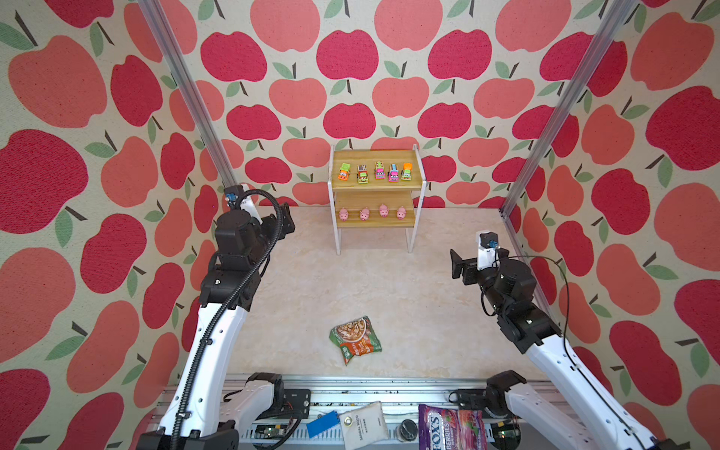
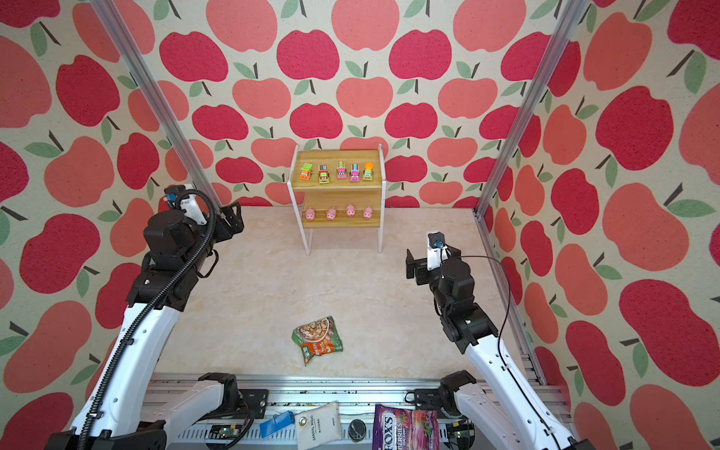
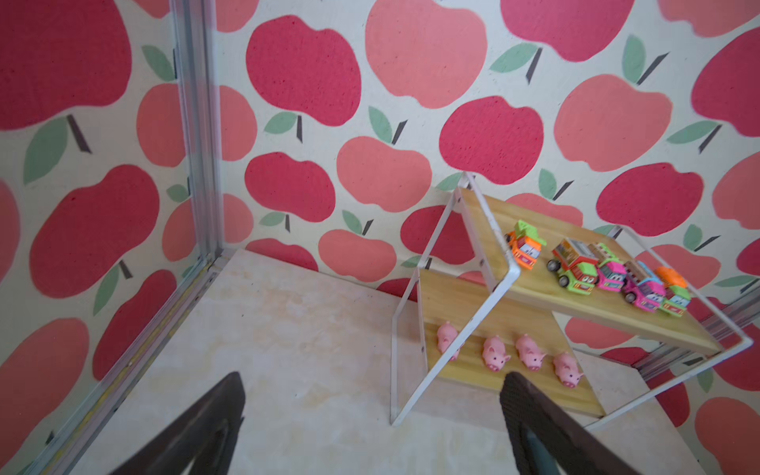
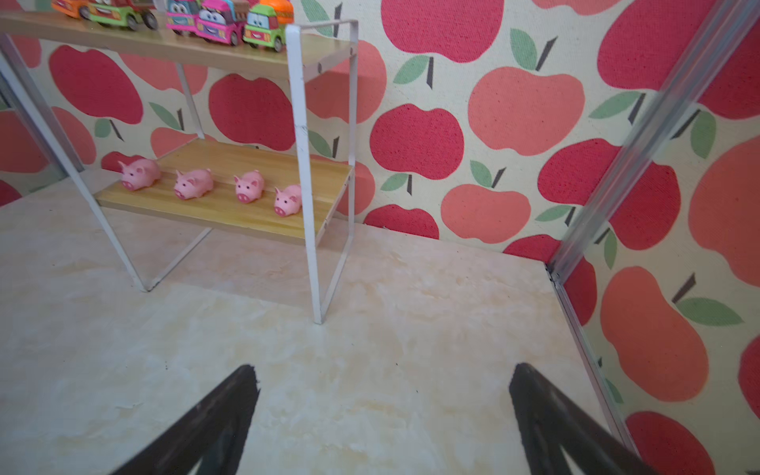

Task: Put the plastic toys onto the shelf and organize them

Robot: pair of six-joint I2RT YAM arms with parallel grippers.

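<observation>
The shelf (image 1: 376, 186) (image 2: 339, 186) stands at the back wall in both top views. Several bright trucks (image 1: 380, 170) (image 2: 341, 170) line its upper board and several pink pigs (image 1: 364, 214) (image 2: 331, 214) its lower board. My left gripper (image 1: 287, 221) (image 3: 372, 376) hovers open and empty to the left of the shelf; its wrist view shows the trucks (image 3: 575, 267) and the pigs (image 3: 495, 353). My right gripper (image 1: 459, 268) (image 4: 384, 367) is open and empty at the front right of the shelf, over bare table; its wrist view shows the pigs (image 4: 193, 184) and the trucks (image 4: 222, 20).
A green-and-orange snack packet (image 1: 354, 339) (image 2: 317, 339) lies on the marble table near its front. On the front rail lie a blue card (image 1: 322, 424), a white sachet (image 1: 364, 424) and a purple candy bag (image 1: 452, 426). Apple-print walls and metal posts close in the sides.
</observation>
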